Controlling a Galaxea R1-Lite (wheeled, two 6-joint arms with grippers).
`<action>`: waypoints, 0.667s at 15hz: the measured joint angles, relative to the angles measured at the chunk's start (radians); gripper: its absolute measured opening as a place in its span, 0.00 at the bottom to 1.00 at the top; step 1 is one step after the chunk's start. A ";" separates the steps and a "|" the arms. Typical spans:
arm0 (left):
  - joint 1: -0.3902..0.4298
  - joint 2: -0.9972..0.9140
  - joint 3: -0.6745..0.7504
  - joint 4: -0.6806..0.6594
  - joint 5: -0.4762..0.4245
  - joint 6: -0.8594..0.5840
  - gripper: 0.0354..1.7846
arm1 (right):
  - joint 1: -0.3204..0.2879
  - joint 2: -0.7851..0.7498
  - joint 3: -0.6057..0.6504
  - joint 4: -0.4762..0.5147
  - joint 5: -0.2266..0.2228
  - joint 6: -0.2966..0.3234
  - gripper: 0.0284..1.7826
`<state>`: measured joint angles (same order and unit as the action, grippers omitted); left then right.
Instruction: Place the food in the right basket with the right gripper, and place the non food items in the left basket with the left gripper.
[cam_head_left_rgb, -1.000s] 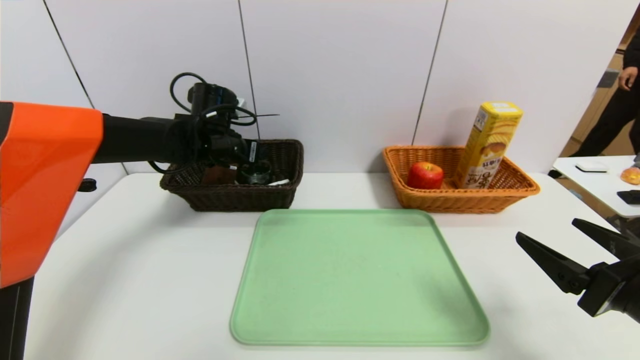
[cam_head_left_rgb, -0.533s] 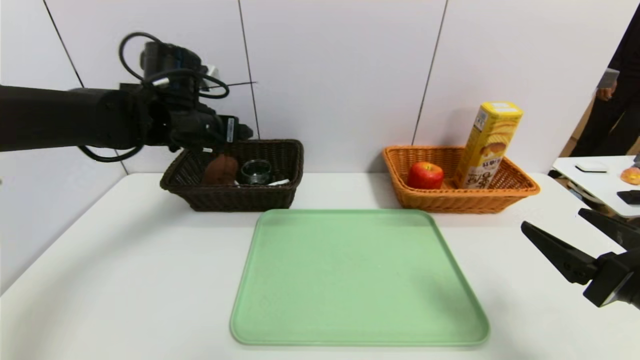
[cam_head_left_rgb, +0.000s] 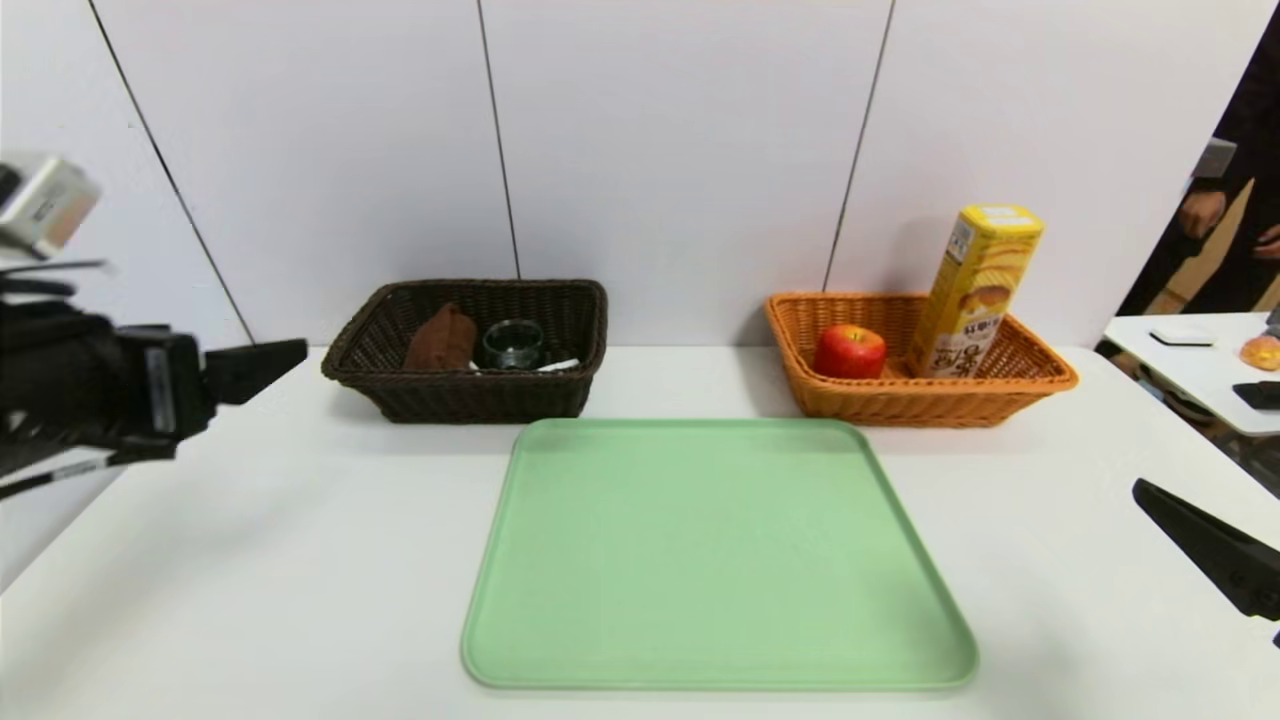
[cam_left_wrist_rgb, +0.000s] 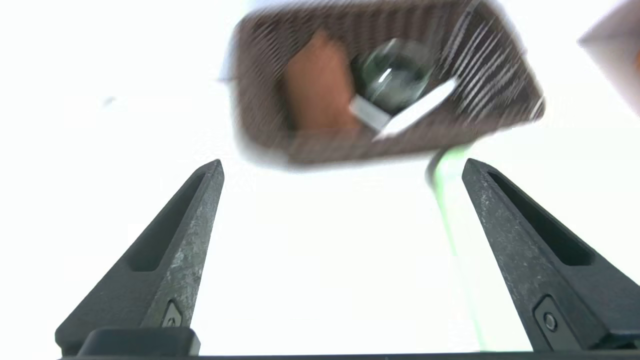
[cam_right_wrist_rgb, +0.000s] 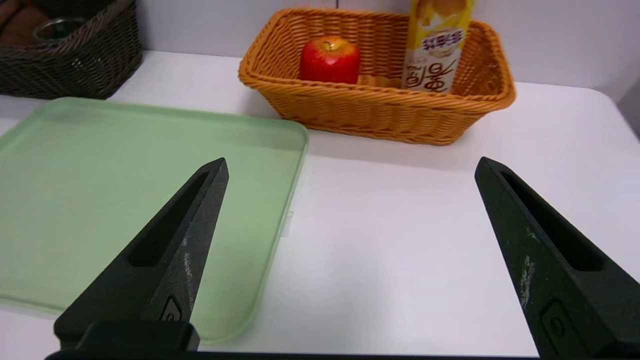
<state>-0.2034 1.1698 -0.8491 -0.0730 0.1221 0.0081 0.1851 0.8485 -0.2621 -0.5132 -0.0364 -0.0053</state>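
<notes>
The dark brown left basket (cam_head_left_rgb: 470, 392) holds a rolled brown towel (cam_head_left_rgb: 440, 338), a clear glass cup (cam_head_left_rgb: 512, 343) and a white pen (cam_head_left_rgb: 560, 364). The orange right basket (cam_head_left_rgb: 920, 402) holds a red-yellow apple (cam_head_left_rgb: 850, 351) and the upright yellow snack box (cam_head_left_rgb: 975, 290). My left gripper (cam_left_wrist_rgb: 342, 162) hangs open and empty at the table's far left, short of the left basket (cam_left_wrist_rgb: 280, 135). My right gripper (cam_right_wrist_rgb: 351, 160) is open and empty over bare table at the front right, well before the right basket (cam_right_wrist_rgb: 380, 112).
A green tray (cam_head_left_rgb: 720, 560) with nothing on it lies in the middle of the white table (cam_head_left_rgb: 250, 560), in front of both baskets. A white wall stands right behind the baskets. At the far right are a side table (cam_head_left_rgb: 1190, 365) and a standing person (cam_head_left_rgb: 1230, 230).
My left arm has pulled away from above the left basket, swinging left and back toward me. The right gripper has drawn back toward the frame's lower right edge.
</notes>
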 joint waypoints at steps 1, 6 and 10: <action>0.029 -0.096 0.108 -0.037 -0.010 0.016 0.94 | -0.015 -0.026 0.013 0.004 0.001 0.000 0.95; 0.120 -0.460 0.468 -0.178 -0.140 0.038 0.94 | -0.094 -0.200 0.132 0.027 0.008 0.000 0.95; 0.135 -0.664 0.629 -0.187 -0.190 0.039 0.94 | -0.134 -0.414 0.153 0.252 0.063 -0.004 0.95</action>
<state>-0.0681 0.5055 -0.2202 -0.2596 -0.0677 0.0466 0.0515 0.4349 -0.1091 -0.2611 0.0264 -0.0089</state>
